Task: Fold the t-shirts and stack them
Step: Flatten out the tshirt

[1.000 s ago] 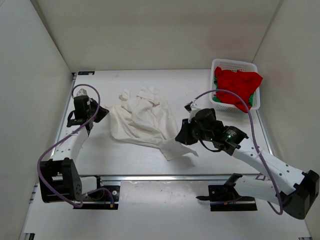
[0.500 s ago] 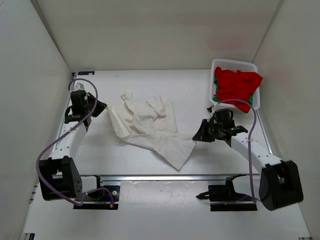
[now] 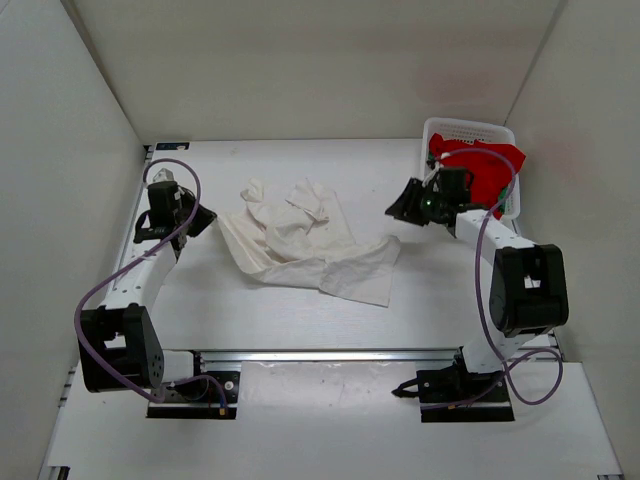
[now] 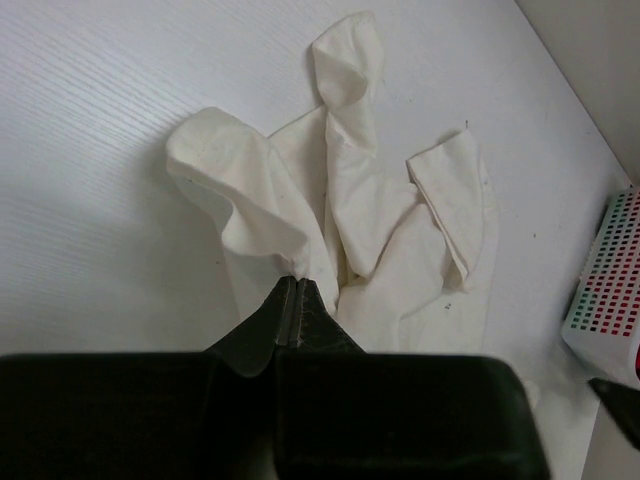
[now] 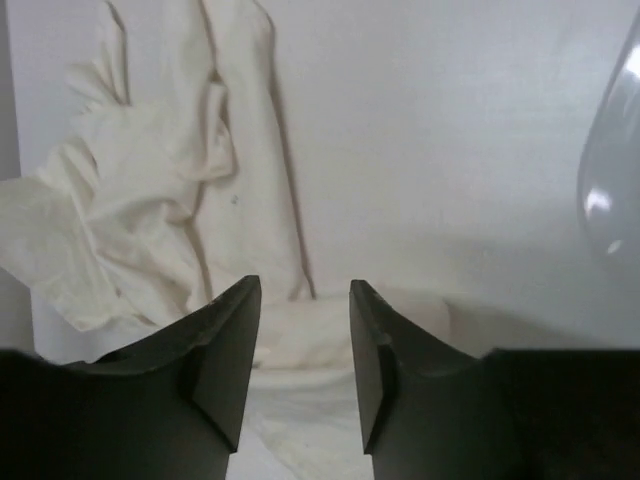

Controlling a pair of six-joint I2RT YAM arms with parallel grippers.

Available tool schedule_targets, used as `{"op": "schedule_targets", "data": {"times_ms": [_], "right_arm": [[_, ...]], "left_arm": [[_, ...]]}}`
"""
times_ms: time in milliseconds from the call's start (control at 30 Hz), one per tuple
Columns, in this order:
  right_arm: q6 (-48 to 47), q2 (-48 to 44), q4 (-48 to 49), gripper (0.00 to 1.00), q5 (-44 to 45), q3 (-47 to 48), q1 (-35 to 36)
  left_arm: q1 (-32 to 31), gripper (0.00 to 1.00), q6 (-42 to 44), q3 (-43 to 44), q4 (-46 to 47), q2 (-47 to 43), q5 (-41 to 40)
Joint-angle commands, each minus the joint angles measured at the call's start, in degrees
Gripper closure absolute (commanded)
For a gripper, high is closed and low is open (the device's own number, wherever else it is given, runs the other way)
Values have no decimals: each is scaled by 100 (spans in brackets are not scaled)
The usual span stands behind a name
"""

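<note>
Off-white t-shirt (image 3: 300, 240): lying crumpled and unfolded mid-bench, sleeves bunched toward the far side, one flap trailing toward the near right. Agree? (K.)

Agreed. It is the only garment on the bench (image 3: 300, 165). The red t-shirt (image 3: 480, 165) is heaped in the basket (image 3: 465, 125) at the far right corner. I can't make out a green one from here. (M.)

Tool states? (K.)

Left tool (image 4: 297, 290): jaws pressed together at the shirt's left edge, and the wrist view shows a fold of cloth running right into the tips. I'd log it as pinching that edge. Right tool (image 5: 302, 290): jaws apart, nothing between them, held above the bench between the shirt and the basket, apart from both. (M.)

Step in hand? (K.)

My reading: spreading the first shirt flat. No fold is made and nothing is stacked, so the task is barely begun. (M.)

Next move? (K.)

Judgement only: the right tool needs a hold on the opposite edge or hem, so both can draw the cloth taut and lay it smooth. The cloth is limp and layered, so a pinch may catch two layers; aim for a single free edge. (M.)
</note>
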Motion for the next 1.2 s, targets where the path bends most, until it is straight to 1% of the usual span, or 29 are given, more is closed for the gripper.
{"op": "schedule_targets", "data": {"times_ms": [0, 67, 100, 133, 167, 233, 300, 367, 433, 533, 633, 667, 700, 767, 900, 1100, 1167], "right_arm": [[-199, -171, -450, 59, 238, 805, -75], [-234, -591, -542, 55, 642, 449, 38], [-200, -1046, -455, 52, 818, -93, 187], [-138, -1468, -393, 53, 959, -655, 267], [-51, -1707, -306, 54, 1160, -956, 511], [11, -2357, -331, 70, 1389, -1948, 898], [126, -2649, -532, 73, 1679, -2459, 1251], [187, -2869, -673, 72, 1969, -2769, 1681], [205, -3045, -718, 65, 2163, -3015, 1867], [179, -2949, -911, 61, 2559, -3156, 2113], [275, -2808, -745, 58, 2578, -3332, 2298], [336, -2764, -718, 59, 2673, -3376, 2402], [363, -2755, -683, 59, 2848, -3394, 2499], [408, -2642, -718, 59, 3042, -3281, 2622], [284, -2307, -1121, 64, 3709, -2964, 3000], [250, -1956, -1429, 62, 4010, -2726, 3238], [293, -1842, -1657, 66, 4088, -2639, 3335]], "left_arm": [[-141, 100, 93, 87, -126, -187, -182], [-168, 100, 137, -71, -162, -354, -217], [-151, 100, 163, -202, -196, -442, -191], [-186, 100, 180, -360, -197, -486, -182], [-247, 100, 189, -448, -223, -565, -139], [-265, 100, 172, -781, -250, -688, -68], [-196, 100, 172, -1011, -232, -960, -42], [-169, 100, 215, -1187, -258, -1162, -41], [-203, 100, 216, -1266, -302, -1251, -76], [-265, 100, 216, -1284, -328, -1347, -77], [-283, 100, 216, -1389, -311, -1400, -68], [-265, 100, 181, -1433, -224, -1409, -42], [-430, 100, 181, -1468, -197, -1392, -33], [-424, 100, 163, -1504, -153, -1392, -15], [-450, 100, 145, -1477, -100, -1339, 64], [-528, 100, 145, -1416, -82, -1304, 3], [-537, 100, 154, -1433, -12, -1278, -23]]}}
